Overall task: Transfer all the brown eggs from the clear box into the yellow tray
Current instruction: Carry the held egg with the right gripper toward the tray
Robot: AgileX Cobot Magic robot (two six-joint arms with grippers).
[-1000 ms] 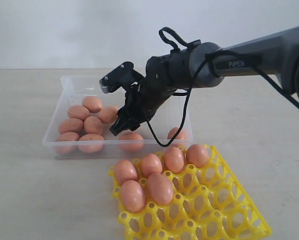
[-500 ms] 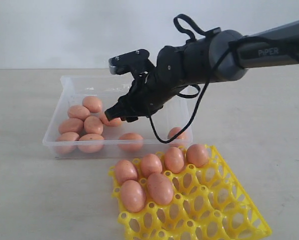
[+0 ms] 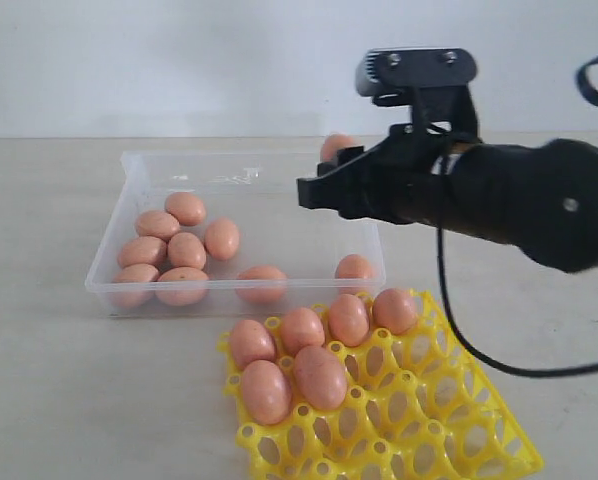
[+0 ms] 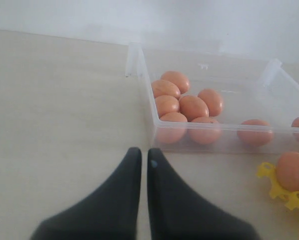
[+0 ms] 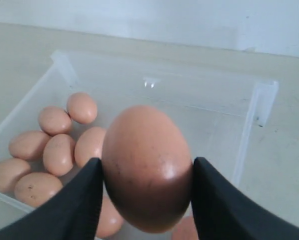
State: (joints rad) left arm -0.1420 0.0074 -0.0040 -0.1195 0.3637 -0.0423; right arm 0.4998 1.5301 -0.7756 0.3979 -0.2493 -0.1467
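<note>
Your right gripper (image 3: 331,180) pinches one brown egg (image 5: 145,165) across its belly, holding it in the air above the far right corner of the clear box (image 3: 219,303), where a cluster of brown eggs (image 3: 187,250) lies at the left end and two more sit against the near wall. Six eggs (image 3: 302,328) already fill the back cups of the yellow tray (image 3: 429,420), which sits just in front of the box. The left gripper (image 4: 144,157) hangs empty over the table (image 4: 54,110) beside the box, its fingers pressed together. The danger now is the carry. The smooth shell is held by two narrow pads alone, so a jolt could let it slide out and drop, while a tighter squeeze could crack it. Come down off-centre and the egg may land on a raised peg, or knock a seated neighbour. Watch, too, the black cable (image 3: 459,340) looping beneath the arm close to the tray, since it could drag across the eggs there.
</note>
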